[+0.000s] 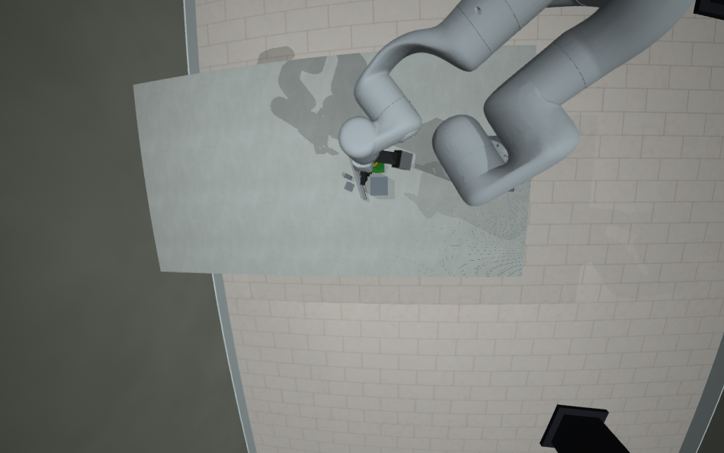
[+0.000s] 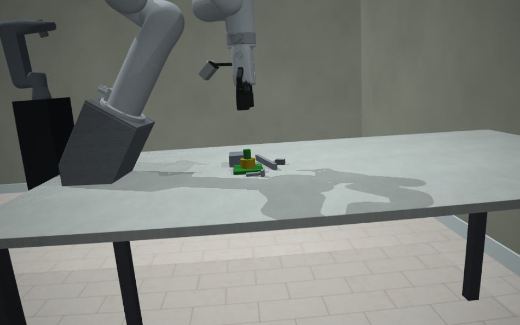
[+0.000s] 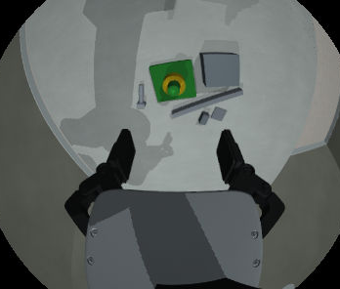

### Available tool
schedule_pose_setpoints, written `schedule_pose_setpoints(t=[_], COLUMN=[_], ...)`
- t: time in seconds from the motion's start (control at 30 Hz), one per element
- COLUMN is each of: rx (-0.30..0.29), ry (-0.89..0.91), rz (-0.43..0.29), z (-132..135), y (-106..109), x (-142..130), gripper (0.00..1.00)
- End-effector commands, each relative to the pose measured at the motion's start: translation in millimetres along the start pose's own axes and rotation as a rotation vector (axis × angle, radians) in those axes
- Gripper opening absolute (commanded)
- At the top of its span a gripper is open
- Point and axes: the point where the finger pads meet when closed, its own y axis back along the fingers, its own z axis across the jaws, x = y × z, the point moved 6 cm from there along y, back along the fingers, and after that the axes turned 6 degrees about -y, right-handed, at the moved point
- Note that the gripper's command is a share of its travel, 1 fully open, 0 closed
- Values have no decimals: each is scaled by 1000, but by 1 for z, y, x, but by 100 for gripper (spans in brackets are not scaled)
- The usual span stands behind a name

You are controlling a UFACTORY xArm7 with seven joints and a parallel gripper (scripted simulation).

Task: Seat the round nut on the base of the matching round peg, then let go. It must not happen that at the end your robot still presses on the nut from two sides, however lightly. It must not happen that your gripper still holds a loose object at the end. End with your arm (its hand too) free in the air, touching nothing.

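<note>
Black-fingered gripper [image 2: 244,105] hangs well above the pale grey table top [image 2: 415,169], fingers spread wide and grasping nothing. Below it, running left to right in the wrist view: a small grey bolt [image 3: 142,93] lies just beside the flat green square base [image 3: 160,76]; the yellow-orange round nut [image 3: 173,86] sits ringed around the green round peg [image 3: 173,90], down on that base; a grey square block [image 3: 220,66] stands just beside the base's other edge. A long thin grey bar [image 3: 205,102] lies near these, with two small grey pieces [image 3: 212,115] close by it.
</note>
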Motion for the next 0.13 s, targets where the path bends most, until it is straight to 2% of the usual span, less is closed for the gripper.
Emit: schedule_pose_setpoints(t=[0.0,0.1], rx=[0,0], ry=[0,0], rz=[2,2], z=[-2,-2], y=[10,10], x=[3,3], gripper=[100,100])
